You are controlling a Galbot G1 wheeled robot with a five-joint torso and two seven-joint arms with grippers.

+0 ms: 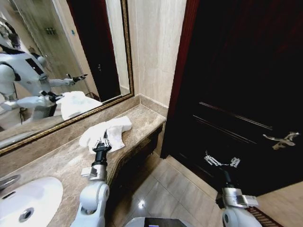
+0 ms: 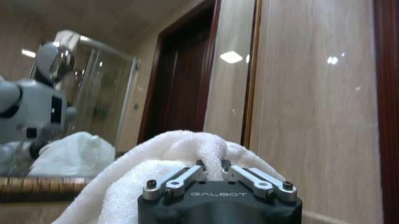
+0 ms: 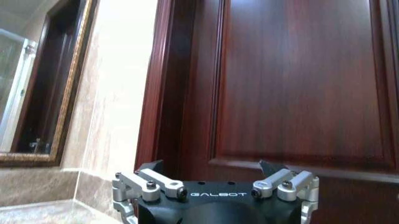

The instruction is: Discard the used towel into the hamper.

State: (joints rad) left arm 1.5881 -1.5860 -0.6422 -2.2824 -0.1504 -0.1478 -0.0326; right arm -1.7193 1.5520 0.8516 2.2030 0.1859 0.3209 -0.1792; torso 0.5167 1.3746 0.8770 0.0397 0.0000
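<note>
Towel: white towel [image 1: 106, 134] hangs crumpled above the marble surface [image 1: 57, 163], centre-left of the head view, below the mirror [image 1: 57, 61].
Left tool: left tool [image 1: 102, 143] pinched closed on the towel's near edge.
Right tool: right tool [image 1: 220, 161] spread wide, holding nothing, lower right before the dark door [image 1: 246, 94].

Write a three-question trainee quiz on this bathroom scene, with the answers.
1. True or false: the towel lies on the counter.
2. Which gripper is at the towel? A) left gripper B) right gripper
3. Fill in: the right gripper hangs open in front of the dark wooden ____.

Key: 1 false; 2 A, its fingers closed on a fold of cloth; 3 door.
</note>
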